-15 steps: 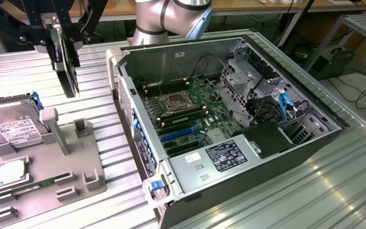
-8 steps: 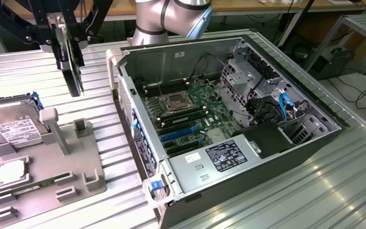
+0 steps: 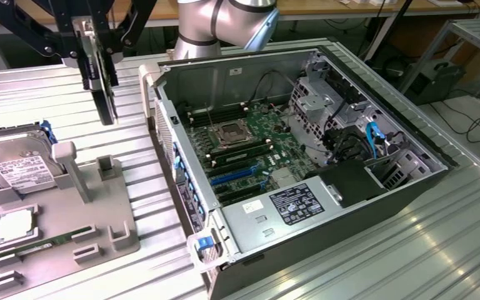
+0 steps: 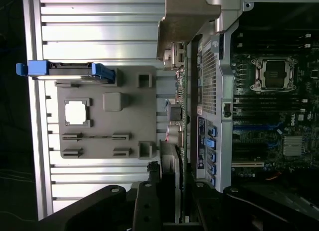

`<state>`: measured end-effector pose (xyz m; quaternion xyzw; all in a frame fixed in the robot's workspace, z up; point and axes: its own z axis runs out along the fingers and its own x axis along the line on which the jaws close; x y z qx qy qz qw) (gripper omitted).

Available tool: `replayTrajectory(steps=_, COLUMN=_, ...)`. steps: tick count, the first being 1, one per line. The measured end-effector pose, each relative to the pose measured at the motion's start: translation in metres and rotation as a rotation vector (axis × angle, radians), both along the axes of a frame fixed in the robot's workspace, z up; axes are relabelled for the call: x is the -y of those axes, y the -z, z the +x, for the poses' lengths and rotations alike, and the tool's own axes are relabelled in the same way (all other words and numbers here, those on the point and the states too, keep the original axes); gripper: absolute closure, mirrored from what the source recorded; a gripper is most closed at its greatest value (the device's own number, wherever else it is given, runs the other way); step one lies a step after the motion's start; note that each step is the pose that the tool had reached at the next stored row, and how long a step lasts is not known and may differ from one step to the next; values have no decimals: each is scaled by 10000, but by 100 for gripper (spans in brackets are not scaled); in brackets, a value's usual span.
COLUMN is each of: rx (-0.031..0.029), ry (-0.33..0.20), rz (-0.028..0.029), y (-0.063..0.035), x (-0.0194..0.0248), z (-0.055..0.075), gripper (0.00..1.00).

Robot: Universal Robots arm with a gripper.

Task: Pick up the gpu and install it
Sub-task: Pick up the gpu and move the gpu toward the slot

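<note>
You see a shiny silver table (image 3: 407,250) under the pincer (image 3: 97,57), a wooden desk (image 3: 332,7) behind it, wires (image 3: 474,122) on the floor.

The place was a robotics lab or workshop. A ribbed aluminium table (image 3: 440,250) carried an opened computer case (image 3: 223,78) and a grey fixture tray (image 3: 57,219) of loose computer parts. A robot arm (image 3: 215,25) rose behind the case, and beyond lay a wooden bench (image 3: 349,9), trailing floor cables (image 3: 474,122) and a metal rack (image 3: 474,31).
</note>
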<state>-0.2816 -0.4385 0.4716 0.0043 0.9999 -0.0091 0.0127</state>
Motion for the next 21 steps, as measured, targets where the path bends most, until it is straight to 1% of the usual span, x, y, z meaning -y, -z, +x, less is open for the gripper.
replayTrajectory(steps=21, rx=0, ry=0, rz=1, y=0, x=0, z=167, gripper=72)
